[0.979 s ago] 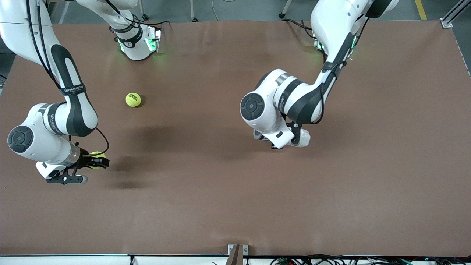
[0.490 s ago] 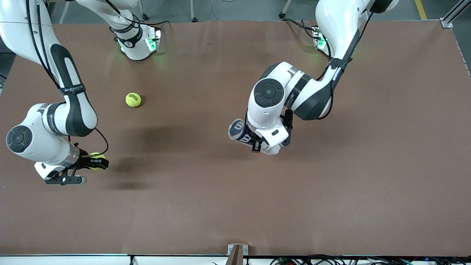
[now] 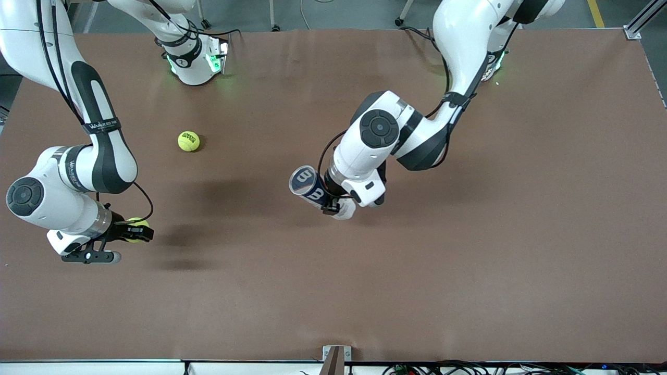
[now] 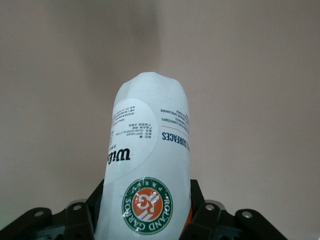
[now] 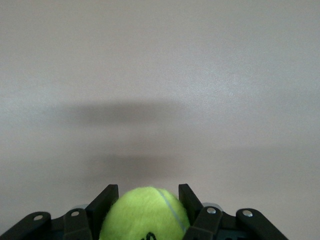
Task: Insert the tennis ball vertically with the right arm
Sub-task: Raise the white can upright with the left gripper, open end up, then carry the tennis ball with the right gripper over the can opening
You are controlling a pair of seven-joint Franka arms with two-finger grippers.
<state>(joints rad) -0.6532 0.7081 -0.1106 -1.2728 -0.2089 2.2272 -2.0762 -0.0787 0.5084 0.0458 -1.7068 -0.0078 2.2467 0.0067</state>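
A yellow-green tennis ball sits between the fingers of my right gripper, which is shut on it. In the front view this ball and the right gripper hang low over the table at the right arm's end. My left gripper is shut on a tennis ball can, dark blue with white lettering. It is held tilted over the middle of the table, its round end pointing toward the right arm's end. The left wrist view shows the can's white label between the left gripper's fingers.
A second tennis ball lies loose on the brown table, between the right arm's base and the held ball. A small bracket sits at the table edge nearest the front camera.
The left arm has swung the can out from under its wrist and carried it toward the right arm's end. The right gripper with its ball has barely moved.
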